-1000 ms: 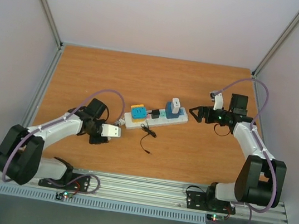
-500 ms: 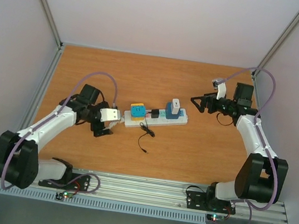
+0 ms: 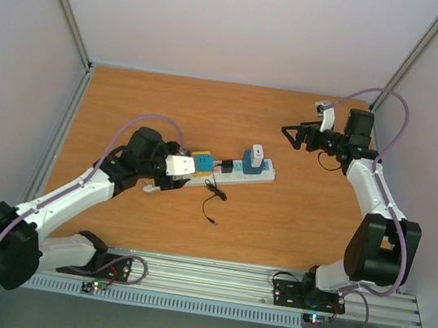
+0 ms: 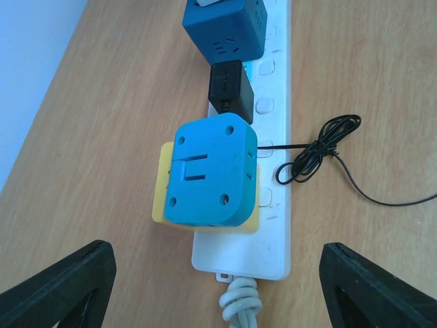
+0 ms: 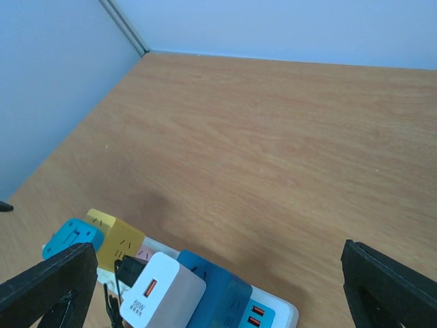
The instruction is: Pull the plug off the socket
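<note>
Since the socket (image 4: 274, 89) lies lengthwise straight ahead of the left hand (image 4: 218, 280), w/ its near end and knotted white cord (image 4: 239, 304) sitting btwn the two fingertips, that hand looks lined up to come in along the strip. Its fingers are spread wide, w/ nothing in them and touching nothing. Nearest plug in front of it is the light blue block (image 4: 208, 171), stacked on a yellow adapter (image 4: 161, 191). Beyond that is a small black plug (image 4: 230, 90) w/ a thin black wire (image 4: 321, 147) coiled off to the hand's right. A dark blue cube (image 4: 225, 27) sits farthest off. Prob the light blue block is the target, being first in line, tho I can't be sure which plug is meant.

As for the right hand (image 3: 289, 136), it hangs above the desk (image 4: 102, 137), well apart from the strip's far end, also fully spread & empty. From its camera the strip sits low and ahead, w/ a white charger (image 5: 160, 294) on top of the dark blue cube nearest it. My guess is it's kept off so as not to crowd, or is there to pin the strip down while the other pulls. Strip looks loose on the desk, so a one-handed pull could just drag the lot.
</note>
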Controlling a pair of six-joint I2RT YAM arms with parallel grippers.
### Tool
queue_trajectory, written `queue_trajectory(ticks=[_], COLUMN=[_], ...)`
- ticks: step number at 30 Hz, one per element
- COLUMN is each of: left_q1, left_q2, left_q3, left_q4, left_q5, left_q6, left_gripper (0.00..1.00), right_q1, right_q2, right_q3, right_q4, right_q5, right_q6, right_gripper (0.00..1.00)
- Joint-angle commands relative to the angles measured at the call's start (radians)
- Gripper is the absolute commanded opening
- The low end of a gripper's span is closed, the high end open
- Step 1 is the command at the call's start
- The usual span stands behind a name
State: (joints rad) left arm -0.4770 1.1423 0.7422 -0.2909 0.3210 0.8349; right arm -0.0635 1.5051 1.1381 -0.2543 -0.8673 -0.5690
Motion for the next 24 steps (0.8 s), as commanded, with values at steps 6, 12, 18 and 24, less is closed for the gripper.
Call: queue_trajectory(ticks=[6,12,18,24], left_q1=[-0.108,-0.133,-0.141,-0.140], left_q2=[0.069,0.152,0.244,0.251], left_q3=[-0.106,-0.113,-0.108,-0.058], left_q4=[0.342,0.464,0.564,0.506], left_q5=[-0.152,-0.219,-0.263,-0.235], left_q6=[0.074,0.118,0.168,0.171], left_gripper=[0.74,0.66,0.60,0.47], right_q1=[0.010,0.010,0.010,0.010], right_q2=[0.006,-0.020,-0.025,-0.029], right_q3=[-0.001,-0.042,-0.045,-0.041], right_q4=[0.094,0.124,0.116,0.112], right_q5=[0.020,0.060,0.071,0.100], right_q6=[0.116,0.133,0.130,0.120], right_gripper=[0.99,0.98,0.99,0.99])
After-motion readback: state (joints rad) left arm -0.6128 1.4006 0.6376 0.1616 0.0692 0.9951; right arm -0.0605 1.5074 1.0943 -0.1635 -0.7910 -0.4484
